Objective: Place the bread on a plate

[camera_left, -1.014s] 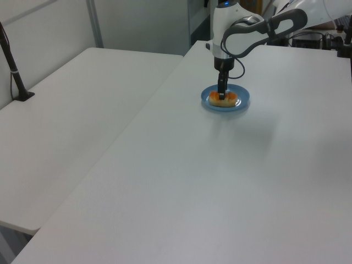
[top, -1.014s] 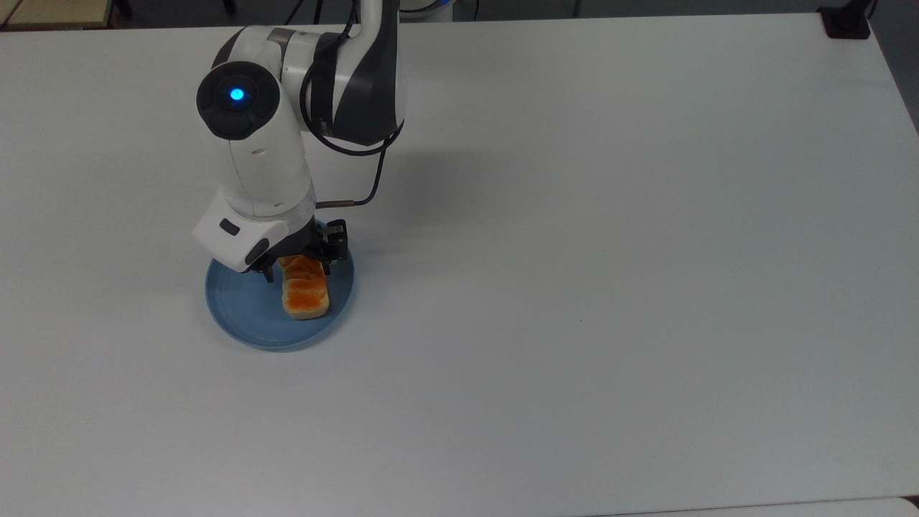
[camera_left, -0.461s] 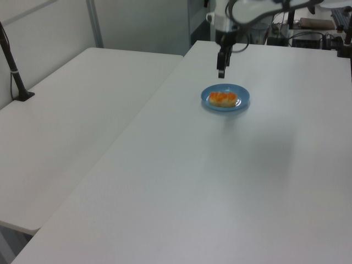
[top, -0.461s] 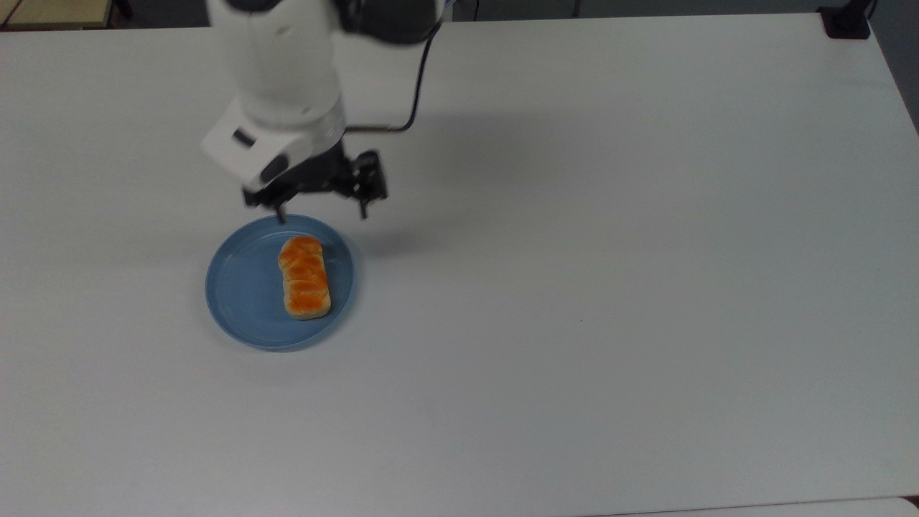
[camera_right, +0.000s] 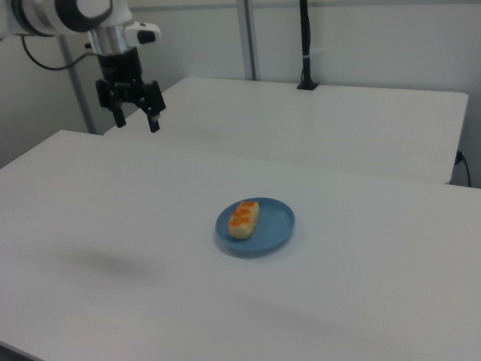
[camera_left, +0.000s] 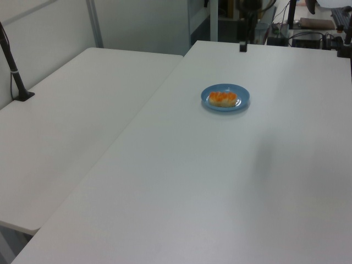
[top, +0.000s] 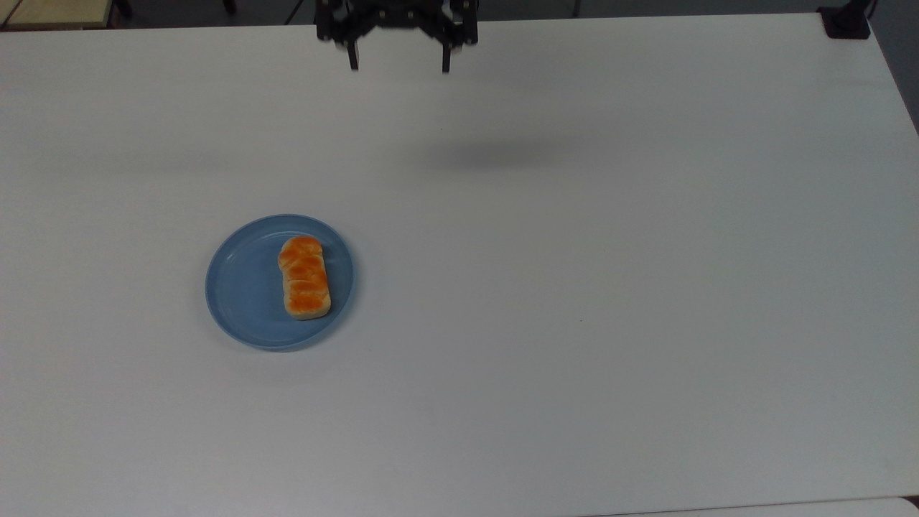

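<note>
Jaws apart, empty, bread (top: 305, 277) far below

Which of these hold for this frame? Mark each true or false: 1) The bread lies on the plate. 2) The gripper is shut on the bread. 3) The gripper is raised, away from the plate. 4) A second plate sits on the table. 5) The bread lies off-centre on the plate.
1) True. The bread rests on the plate.
2) False. The gripper is open and holds nothing; the bread lies free on the plate.
3) True. In the right view the gripper hangs above the table, well apart from the plate.
4) False. One plate is on the table.
5) True. In the top view it lies toward the plate's right side.
</note>
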Controlling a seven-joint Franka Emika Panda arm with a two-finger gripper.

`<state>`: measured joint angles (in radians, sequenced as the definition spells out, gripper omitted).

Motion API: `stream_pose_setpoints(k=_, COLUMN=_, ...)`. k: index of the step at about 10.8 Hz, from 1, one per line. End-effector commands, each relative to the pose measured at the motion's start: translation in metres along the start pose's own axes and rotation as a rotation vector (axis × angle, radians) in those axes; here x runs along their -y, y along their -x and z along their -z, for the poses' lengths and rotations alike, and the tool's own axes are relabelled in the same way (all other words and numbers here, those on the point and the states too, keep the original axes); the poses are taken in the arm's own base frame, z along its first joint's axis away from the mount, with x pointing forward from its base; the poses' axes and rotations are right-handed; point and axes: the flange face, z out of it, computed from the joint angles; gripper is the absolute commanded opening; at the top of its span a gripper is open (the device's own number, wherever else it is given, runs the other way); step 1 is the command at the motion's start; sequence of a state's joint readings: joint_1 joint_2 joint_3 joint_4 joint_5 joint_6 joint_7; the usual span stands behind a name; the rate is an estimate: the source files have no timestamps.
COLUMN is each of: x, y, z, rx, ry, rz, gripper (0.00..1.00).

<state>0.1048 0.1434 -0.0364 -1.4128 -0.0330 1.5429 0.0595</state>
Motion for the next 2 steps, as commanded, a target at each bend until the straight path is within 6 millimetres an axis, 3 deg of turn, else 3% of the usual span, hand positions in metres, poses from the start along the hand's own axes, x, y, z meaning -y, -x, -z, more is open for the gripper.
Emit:
stream_pose_setpoints(k=1, x=-0.0107, y=0.025, z=0.0134, rx=0.005, ry=-0.006, rz=-0.028, gripper=1.0)
stream_pose_setpoints(k=2, x=-0.0144, y=0.0263, z=0.0159, rx=0.0, ry=-0.006, rz=-0.029, gripper=1.0)
